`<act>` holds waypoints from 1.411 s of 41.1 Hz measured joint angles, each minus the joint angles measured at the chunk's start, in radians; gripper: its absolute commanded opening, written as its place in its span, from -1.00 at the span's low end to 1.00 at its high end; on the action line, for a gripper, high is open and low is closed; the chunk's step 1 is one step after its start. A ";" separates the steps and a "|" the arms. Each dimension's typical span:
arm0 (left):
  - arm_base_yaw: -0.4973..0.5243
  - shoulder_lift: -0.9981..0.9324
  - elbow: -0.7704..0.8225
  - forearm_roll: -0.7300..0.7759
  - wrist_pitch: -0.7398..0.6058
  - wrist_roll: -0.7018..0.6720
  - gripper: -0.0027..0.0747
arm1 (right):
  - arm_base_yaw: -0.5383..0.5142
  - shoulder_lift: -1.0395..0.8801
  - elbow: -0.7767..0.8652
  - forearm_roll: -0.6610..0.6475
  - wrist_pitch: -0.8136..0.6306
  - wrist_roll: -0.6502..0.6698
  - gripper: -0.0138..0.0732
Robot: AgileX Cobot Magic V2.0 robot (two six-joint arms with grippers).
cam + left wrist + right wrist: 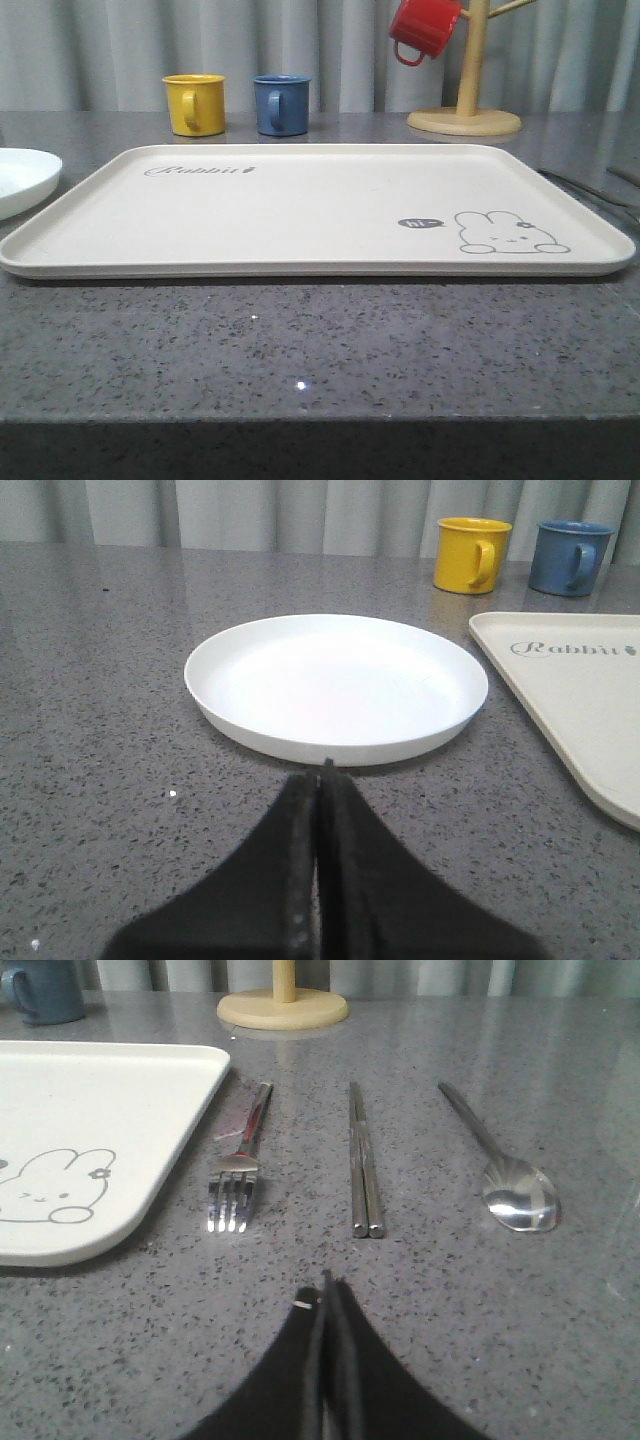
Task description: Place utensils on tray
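Observation:
The cream tray (300,215) with its rabbit drawing lies bare in the middle of the grey table. To its left rests the round white plate (335,680), whose edge shows in the front view (22,178). My left gripper (322,772) is shut and empty, its tips just short of the plate's near rim. Right of the tray (90,1140) lie the fork (238,1165), the chopsticks (362,1165) and the spoon (505,1175), side by side. My right gripper (327,1285) is shut and empty, a little short of the chopsticks' ends.
A yellow mug (195,104) and a blue mug (281,104) stand behind the tray. A wooden mug tree (465,115) with a red mug (422,28) hanging on it stands at the back right. The table's front edge is near.

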 measured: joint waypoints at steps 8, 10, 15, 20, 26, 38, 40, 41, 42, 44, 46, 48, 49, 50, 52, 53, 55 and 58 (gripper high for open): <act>0.000 0.000 0.000 0.000 0.000 0.000 -0.98 | 0.000 0.000 0.000 0.000 0.000 0.000 -0.84; 0.000 0.000 0.000 0.000 0.000 0.000 -0.98 | 0.000 0.000 0.000 0.000 0.000 0.000 -0.84; 0.000 0.000 0.000 0.000 -0.002 0.000 -0.98 | 0.000 0.000 0.000 0.000 0.000 0.000 -0.84; 0.000 0.000 0.000 0.000 -0.032 0.000 -0.98 | 0.000 0.000 0.000 0.005 -0.010 0.000 -0.84; 0.000 0.000 0.000 -0.001 -0.136 0.000 -0.98 | 0.000 0.000 0.000 0.011 -0.056 0.000 -0.84; 0.000 0.000 -0.182 0.010 -0.159 0.000 -0.98 | 0.000 0.000 -0.190 0.012 -0.024 0.000 -0.84; 0.000 0.013 -0.238 0.020 -0.124 0.000 -0.98 | 0.000 0.003 -0.254 0.013 0.012 0.000 -0.84; 0.000 0.026 -0.270 0.026 -0.102 0.000 -0.98 | 0.000 0.009 -0.291 0.013 0.026 0.000 -0.84; 0.000 0.045 -0.292 0.033 -0.087 0.000 -0.98 | 0.000 0.022 -0.318 0.013 0.045 0.000 -0.84; 0.000 0.086 -0.338 0.049 -0.050 0.000 -0.98 | 0.000 0.058 -0.385 0.015 0.081 0.000 -0.84; 0.000 0.134 -0.376 0.066 -0.007 0.000 -0.98 | 0.000 0.111 -0.436 0.015 0.123 0.000 -0.84; 0.000 0.191 -0.409 0.079 0.024 0.000 -0.98 | 0.000 0.160 -0.482 0.015 0.158 0.000 -0.84; 0.000 0.211 -0.420 0.081 0.036 0.000 -0.98 | 0.000 0.181 -0.495 0.015 0.170 0.000 -0.84; 0.000 0.234 -0.427 0.083 0.044 0.000 -0.98 | 0.000 0.206 -0.510 0.015 0.184 0.000 -0.84; 0.000 0.269 -0.439 0.084 0.056 0.000 -0.98 | 0.000 0.247 -0.529 0.015 0.207 0.000 -0.84; 0.000 0.278 -0.444 0.084 0.063 0.000 -0.98 | 0.000 0.258 -0.531 0.015 0.213 0.000 -0.84; 0.000 0.288 -0.450 0.084 0.069 0.000 -0.98 | 0.000 0.277 -0.534 0.015 0.226 0.000 -0.84; 0.000 0.290 -0.455 0.084 0.069 0.000 -0.96 | 0.000 0.282 -0.534 0.015 0.236 0.000 -0.80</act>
